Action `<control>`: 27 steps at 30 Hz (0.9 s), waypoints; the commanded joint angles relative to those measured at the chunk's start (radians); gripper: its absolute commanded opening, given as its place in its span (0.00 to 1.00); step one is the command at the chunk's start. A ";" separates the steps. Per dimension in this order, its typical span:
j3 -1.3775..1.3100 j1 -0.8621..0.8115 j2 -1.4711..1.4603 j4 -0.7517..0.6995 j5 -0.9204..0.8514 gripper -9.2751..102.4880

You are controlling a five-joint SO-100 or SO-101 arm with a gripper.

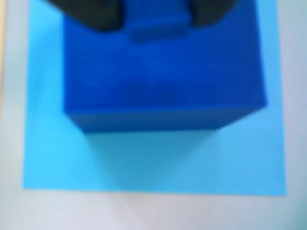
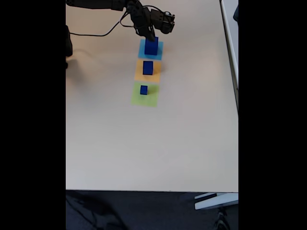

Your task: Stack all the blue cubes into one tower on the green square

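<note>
— Looking at the fixed view, where do the cubes sit?

— Three dark blue cubes lie in a row on the pale table (image 2: pixel 120 143), each on its own flat square. The largest dark blue cube (image 2: pixel 151 46) stands on the flat light-blue square (image 2: pixel 142 53), the middle dark blue cube (image 2: pixel 147 67) on the flat orange square (image 2: pixel 139 74), and the smallest dark blue cube (image 2: pixel 144 89) on the thin pale yellow-green square (image 2: pixel 144 99). No tower stands yet.

— And the arm?

— The black gripper (image 2: pixel 152 37) is right over the largest cube. In the wrist view that cube (image 1: pixel 163 76) fills the middle, the light-blue square (image 1: pixel 153 163) around it.

— Are the jaws closed on it?

— Yes, though the picture is blurred and only dark fingers (image 1: pixel 91 14) show at the top edge.
</note>
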State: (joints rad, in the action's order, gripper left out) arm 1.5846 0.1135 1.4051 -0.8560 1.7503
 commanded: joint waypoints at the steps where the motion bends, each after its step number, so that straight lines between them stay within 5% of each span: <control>1: 0.005 0.009 0.040 0.021 0.009 0.08; 27: 0.009 0.014 0.029 0.021 0.000 0.10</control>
State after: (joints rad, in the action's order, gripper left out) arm 1.6030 0.1365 1.4051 -0.8560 1.7625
